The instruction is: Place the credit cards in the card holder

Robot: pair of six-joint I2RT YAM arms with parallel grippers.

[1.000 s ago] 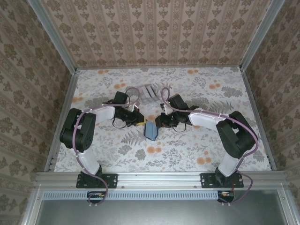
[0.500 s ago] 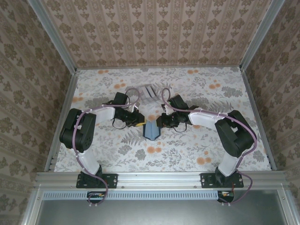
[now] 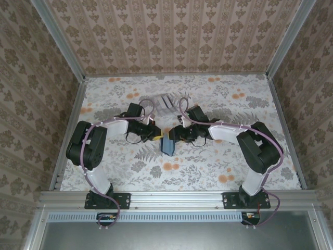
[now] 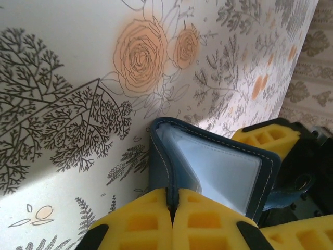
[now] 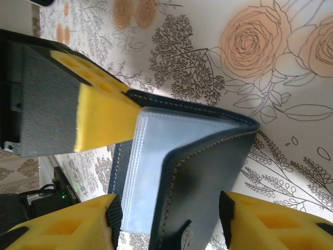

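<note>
A floral-printed worktop [image 3: 218,161] seen from above, walled with patterned wallpaper. Two robot arms reach in from the near edge and meet at its centre. A pale slotted rack [image 3: 165,101] stands just behind them.

Between the arms lies the card holder [image 3: 167,146], a small navy folding case with pale stitching, standing partly open on the worktop like a book on its edge. Inside is a pale blue panel [image 4: 218,166]; whether it is one of the credit cards or only a clear pocket cannot be told.

The left gripper [image 4: 171,211] is fully closed, its yellow pads pinching one navy cover at its edge. The right gripper [image 5: 169,224] has its jaws roughly half apart, straddling the other cover without clearly pressing it.

What has changed: a second ago the right gripper was nearly closed beside the holder — its jaws have since spread, and from above the holder now looks narrower. This probably means the right side has let go of its cover, leaving the left gripper alone to steady the holder.

No brand, label or writing is legible on anything.
</note>
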